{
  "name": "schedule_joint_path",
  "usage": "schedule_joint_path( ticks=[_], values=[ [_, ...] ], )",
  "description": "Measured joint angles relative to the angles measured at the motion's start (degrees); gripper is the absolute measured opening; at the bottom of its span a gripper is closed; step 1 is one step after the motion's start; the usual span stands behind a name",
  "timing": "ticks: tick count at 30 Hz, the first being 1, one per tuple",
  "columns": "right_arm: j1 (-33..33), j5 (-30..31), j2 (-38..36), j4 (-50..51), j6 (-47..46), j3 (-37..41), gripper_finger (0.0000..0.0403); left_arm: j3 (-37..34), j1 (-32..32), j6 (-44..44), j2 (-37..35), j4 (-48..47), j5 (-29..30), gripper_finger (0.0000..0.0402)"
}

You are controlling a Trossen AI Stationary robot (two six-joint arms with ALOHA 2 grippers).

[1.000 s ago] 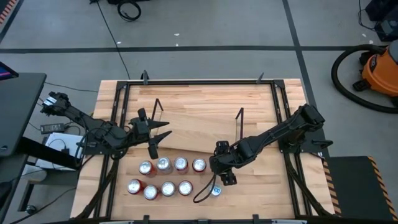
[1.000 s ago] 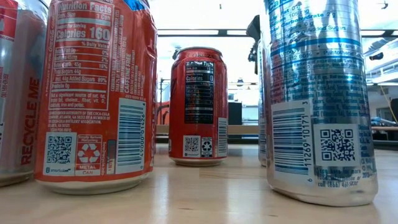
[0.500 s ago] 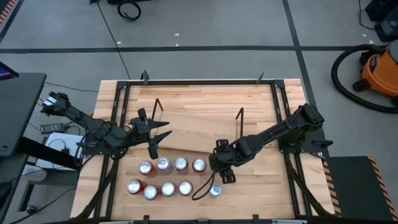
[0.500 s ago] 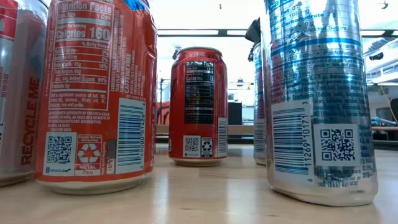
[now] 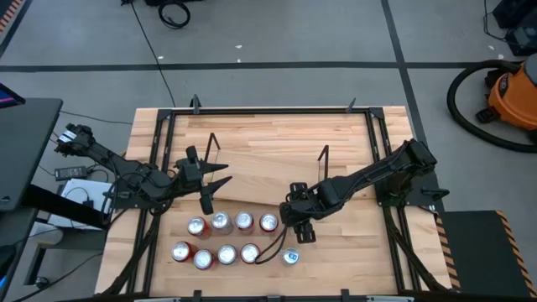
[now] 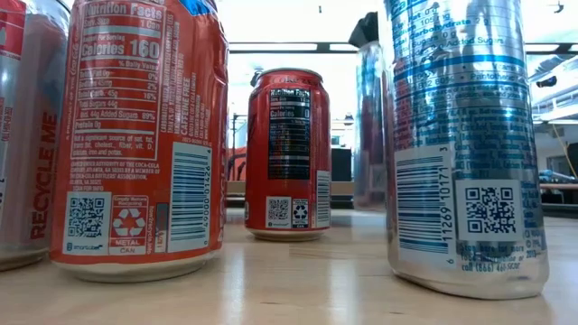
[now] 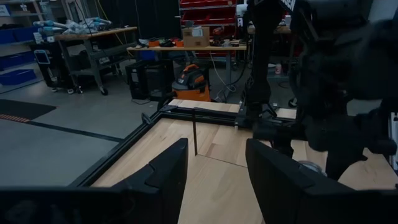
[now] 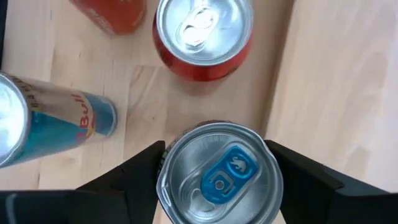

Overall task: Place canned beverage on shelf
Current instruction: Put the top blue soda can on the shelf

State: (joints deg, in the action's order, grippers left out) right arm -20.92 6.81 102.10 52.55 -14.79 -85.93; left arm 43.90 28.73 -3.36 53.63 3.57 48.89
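On my high view the right gripper point(image 5: 294, 220) sits just beside the right end of the back row of cans point(image 5: 232, 222), over the near edge of the shelf point(image 5: 268, 172). My right wrist view shows its fingers point(image 8: 142, 169) closed on either side of a silver can with a blue tab point(image 8: 219, 176), pinching it, with the wooden tabletop point(image 8: 323, 81) beneath, a red can point(image 8: 203, 34) close ahead and a slim blue-and-silver can point(image 8: 43, 121) to one side. In the low view the held can point(image 6: 368, 135) shows between a red can and a large blue-and-silver can. The left gripper point(image 5: 211, 182) waits near the shelf's left wire frame point(image 5: 211, 152), fingers point(image 7: 163, 171) spread apart
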Motion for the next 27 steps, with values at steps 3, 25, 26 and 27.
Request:
schedule_joint_path(
  ticks=[3, 25, 26, 27],
  values=[
    [0.12, 1.27, 0.00, 3.27, 0.22, -3.08, 0.0266, 0.00, 0.00, 0.00, 0.00, 0.00, 0.00, 0.0172],
    [15.81, 1.36, -3.93, 13.84, 16.12, -9.91, 0.0266, -0.02, -0.06, -0.57, 0.00, 0.02, -0.02, 0.0172],
    [16.94, 0.78, -4.07, 14.12, 16.95, -9.87, 0.0266, -0.02, -0.06, -0.61, 0.00, 0.00, 0.00, 0.0172],
    [18.02, 0.19, -4.30, 14.18, 17.76, -9.47, 0.0266, -0.02, -0.06, -0.76, 0.00, -0.01, -0.01, 0.0172]
  ],
)
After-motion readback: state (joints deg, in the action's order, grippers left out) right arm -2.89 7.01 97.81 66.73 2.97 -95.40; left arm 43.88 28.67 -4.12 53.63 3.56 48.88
